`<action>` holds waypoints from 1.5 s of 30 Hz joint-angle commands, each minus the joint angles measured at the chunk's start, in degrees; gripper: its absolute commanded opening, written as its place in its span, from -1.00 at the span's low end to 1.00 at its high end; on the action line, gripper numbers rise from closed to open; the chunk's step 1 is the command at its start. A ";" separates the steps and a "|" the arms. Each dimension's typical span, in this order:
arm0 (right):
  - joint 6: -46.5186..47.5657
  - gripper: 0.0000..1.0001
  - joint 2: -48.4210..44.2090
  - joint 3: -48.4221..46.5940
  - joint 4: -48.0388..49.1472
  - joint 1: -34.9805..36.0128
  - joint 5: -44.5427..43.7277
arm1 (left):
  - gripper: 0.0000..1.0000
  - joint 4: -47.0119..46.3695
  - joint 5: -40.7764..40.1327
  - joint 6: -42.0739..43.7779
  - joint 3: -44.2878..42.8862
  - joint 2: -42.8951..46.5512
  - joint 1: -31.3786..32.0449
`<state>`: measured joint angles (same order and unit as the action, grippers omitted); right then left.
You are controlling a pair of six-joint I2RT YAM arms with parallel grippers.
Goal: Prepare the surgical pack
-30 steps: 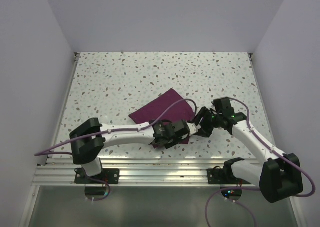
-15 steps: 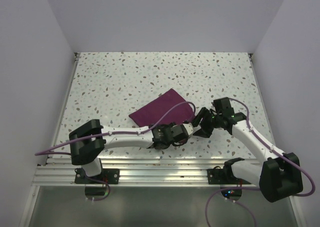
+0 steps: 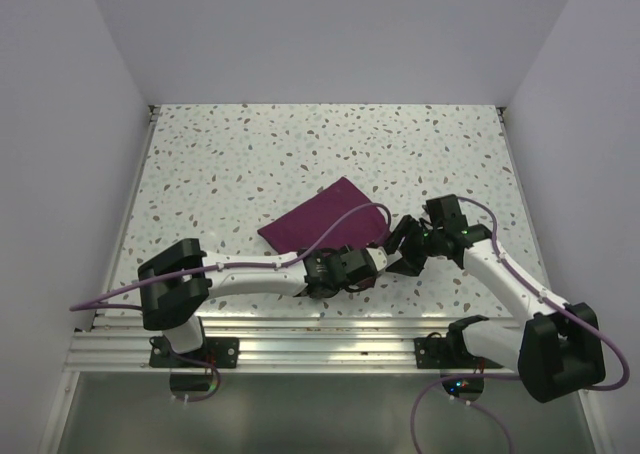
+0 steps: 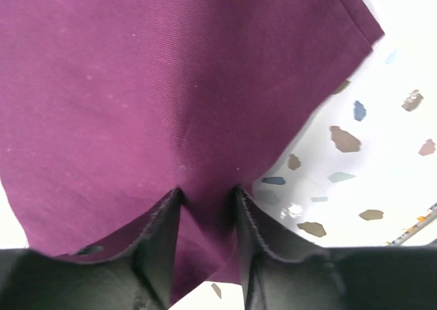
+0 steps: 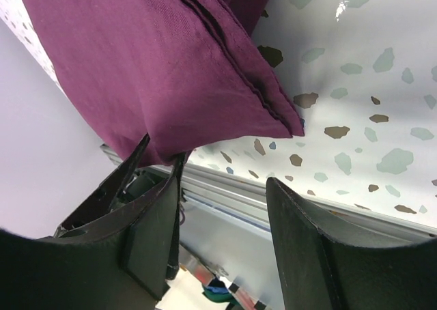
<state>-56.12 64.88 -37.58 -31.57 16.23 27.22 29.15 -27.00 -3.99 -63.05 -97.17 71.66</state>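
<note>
Two robot arms meet at the near right corner of the surgical pack point(image 3: 320, 219), a folded maroon cloth bundle lying flat on the speckled bench point(image 3: 250, 154), near its front middle. The left gripper point(image 4: 205, 197) pinches a ridge of cloth between its fingers. The right gripper point(image 5: 218, 170) stands spread, neither finger touching the layered edge. The best approach is probably to lift the pinched layer slowly, so the stacked folds do not slide apart.
</note>
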 commanded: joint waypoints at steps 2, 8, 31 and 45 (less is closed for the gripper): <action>0.75 0.17 -0.28 -0.47 0.37 0.29 1.69 | -0.13 -3.21 4.06 -2.07 -1.55 1.01 0.06; 1.10 0.17 -0.55 -0.56 -0.16 0.21 1.87 | -0.21 -3.66 5.03 -2.34 -0.94 -0.30 -0.38; 1.98 0.17 -0.11 -0.30 -0.16 0.21 2.57 | -0.10 -6.29 5.91 -2.16 2.93 -2.76 -2.49; 1.98 0.17 0.16 -0.47 -0.24 0.29 2.66 | -0.47 -5.25 1.08 -2.69 2.23 -2.24 -2.84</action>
<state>-55.00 64.88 -37.56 -31.59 16.05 27.97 23.44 -23.53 -5.41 -60.84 -99.88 69.87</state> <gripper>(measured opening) 0.585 0.269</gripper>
